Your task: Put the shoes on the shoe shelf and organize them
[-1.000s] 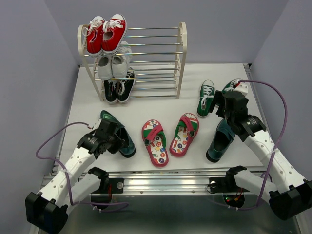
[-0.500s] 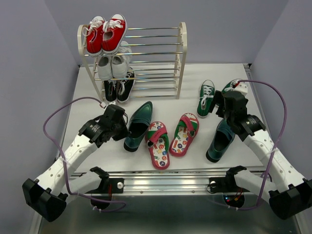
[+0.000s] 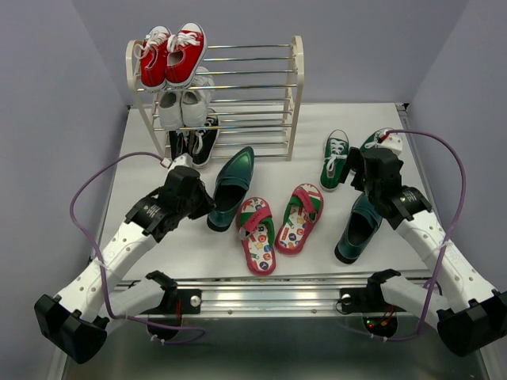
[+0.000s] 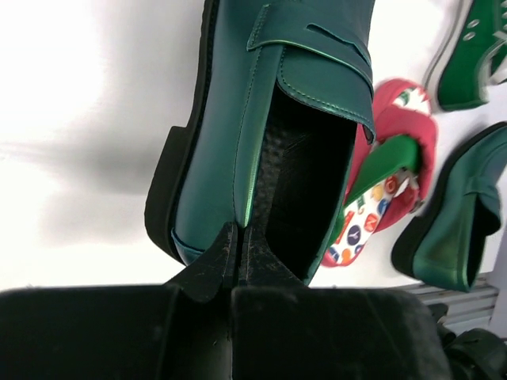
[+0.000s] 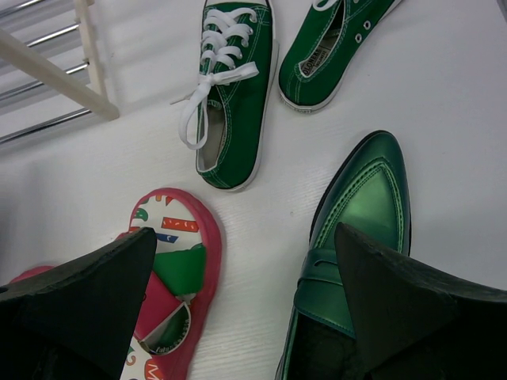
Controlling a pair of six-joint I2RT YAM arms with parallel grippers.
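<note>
My left gripper [image 3: 206,206] [image 4: 238,234] is shut on the side wall of a dark teal slip-on [image 3: 232,184] [image 4: 269,119] near its heel. The toe points at the shoe shelf [image 3: 295,95]. Beside it lie two red flip-flops [image 3: 255,233] [image 3: 299,218]. My right gripper [image 3: 368,186] [image 5: 244,237] hangs open above the gap between one flip-flop [image 5: 170,269] and the second teal slip-on [image 3: 358,229] [image 5: 356,229]. Two green sneakers [image 5: 234,103] [image 5: 333,39] lie beyond it; one sneaker [image 3: 335,158] shows fully from above, the other is partly hidden by the right arm.
Red sneakers [image 3: 172,55] sit on the shelf's top tier, white sneakers [image 3: 184,103] on the middle, black sneakers [image 3: 192,142] on the bottom, all at its left half. Purple walls close in both sides. A purple cable loops beside each arm.
My left arm has carried the teal slip-on from the front left toward the shelf, swinging its toe up. The left flip-flop shifted slightly. The right arm has not moved.
</note>
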